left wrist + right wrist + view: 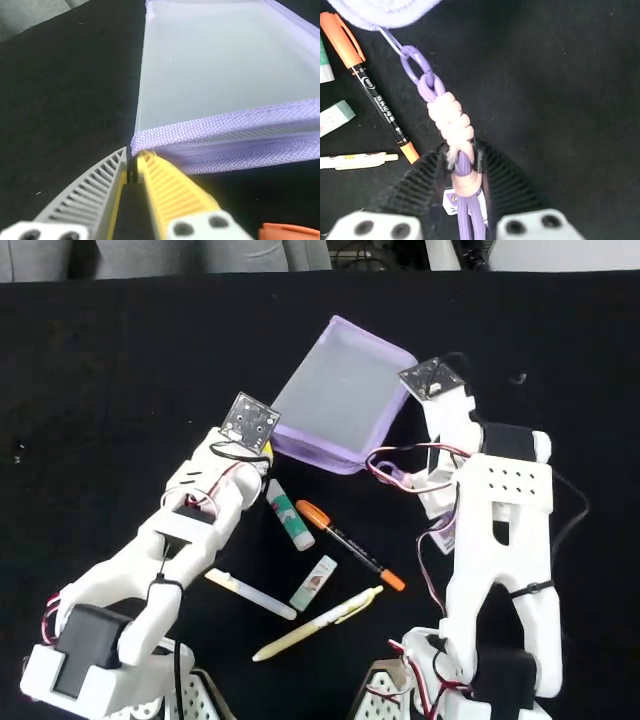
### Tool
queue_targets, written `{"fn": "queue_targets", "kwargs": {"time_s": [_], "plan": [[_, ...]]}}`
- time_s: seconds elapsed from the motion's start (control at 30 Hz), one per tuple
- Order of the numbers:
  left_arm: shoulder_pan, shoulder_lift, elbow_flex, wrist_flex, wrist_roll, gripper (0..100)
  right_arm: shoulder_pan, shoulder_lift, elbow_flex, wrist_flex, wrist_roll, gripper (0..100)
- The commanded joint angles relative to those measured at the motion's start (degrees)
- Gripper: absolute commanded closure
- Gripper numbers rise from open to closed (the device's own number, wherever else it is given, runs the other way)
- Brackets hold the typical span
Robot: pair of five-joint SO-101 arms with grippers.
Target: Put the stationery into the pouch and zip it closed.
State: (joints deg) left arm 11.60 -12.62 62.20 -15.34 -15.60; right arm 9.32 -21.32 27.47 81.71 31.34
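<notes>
The pouch (335,390) is held near the middle of the black counter (120,370). It is a frosted translucent rectangle bound in woven purple tape, and its far edge is cut off in the left wrist view. The left claw (132,159), with ribbed grey and yellow fingers, is pinched together on one woven corner. From the opposite corner, purple chain links (417,70) lead to a braided pink-and-purple cord (452,120), which the right claw (462,152) clamps. The zip slider is hard to make out. Just beside the pouch lie a glue stick (290,515), an orange-capped black marker (350,545), a small eraser (313,583), a white pen (250,594) and a yellow pen (318,623).
</notes>
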Motion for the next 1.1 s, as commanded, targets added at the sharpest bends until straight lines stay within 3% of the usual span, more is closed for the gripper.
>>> {"fn": "queue_targets", "kwargs": {"time_s": [0.0,0.1,0.23,0.5,0.67,0.93,1.07], "plan": [[1.54,-0.18,-3.91,-0.97,-0.09,97,2.20,-2.95,-3.03,0.62,0.62,98.8],[4.26,-0.18,-3.91,-1.05,0.09,88,2.20,-2.95,-3.03,0.62,0.79,98.8],[6.11,1.93,-4.97,-1.05,5.89,81,2.20,-2.95,-3.03,0.53,0.88,98.8],[5.67,15.38,-13.05,-1.23,3.87,81,2.20,-2.95,-3.03,0.44,0.97,98.8],[6.02,14.77,-14.29,-1.32,3.43,86,2.20,-2.95,-3.03,0.35,1.05,98.8],[7.52,15.65,-18.68,-1.32,3.87,86,2.46,-2.95,-2.77,-0.35,1.05,98.8],[7.52,20.22,-22.46,-1.32,3.43,95,2.37,-2.95,-2.77,-0.35,1.05,98.8]]}}
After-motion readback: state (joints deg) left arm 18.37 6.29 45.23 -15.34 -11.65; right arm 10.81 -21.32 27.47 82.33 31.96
